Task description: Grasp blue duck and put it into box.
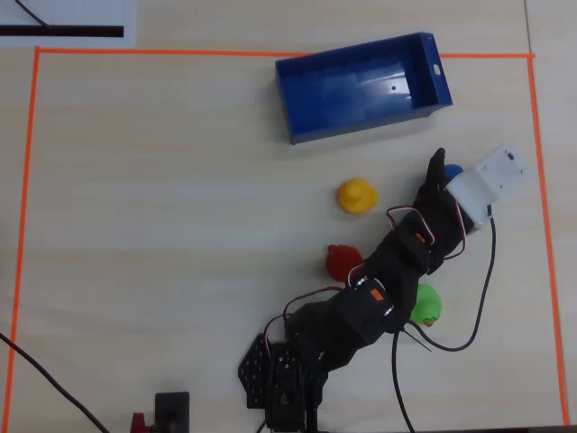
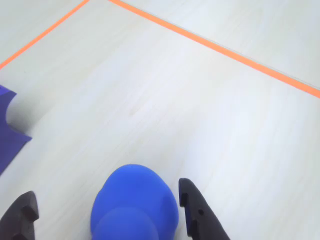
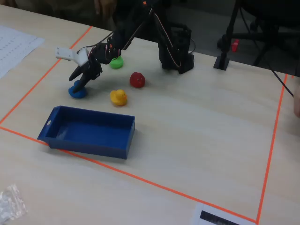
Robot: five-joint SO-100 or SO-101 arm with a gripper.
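Wrist view, left to right: box (image 2: pixel 9 131) corner at the left edge, then left fingertip, blue duck (image 2: pixel 134 205), right fingertip. Gripper (image 2: pixel 107 212) is spread apart, one finger either side of the duck, not clamped; visible gap on the left, the right finger just beside the body, contact unclear.

Overhead, left to right: box (image 1: pixel 361 87) up top and empty, red duck (image 1: pixel 343 262), yellow duck (image 1: pixel 356 195), green duck (image 1: pixel 425 305) half under the arm, blue duck (image 1: pixel 453 170) mostly hidden under the gripper (image 1: pixel 442 171), below the box's right end.

Fixed view: blue duck (image 3: pixel 77 90) sits on the table (image 3: pixel 197 136) just behind the box (image 3: pixel 89 132), gripper (image 3: pixel 80 82) over it.

Handling, my guess: small, light, rounded, probably soft rubbery plastic. Smooth dome could squirt out if pinched high. Close low across the widest part of the body, below the head. Not fragile.

Count: four ducks (one each of blue, yellow, red, green), one box, one arm.
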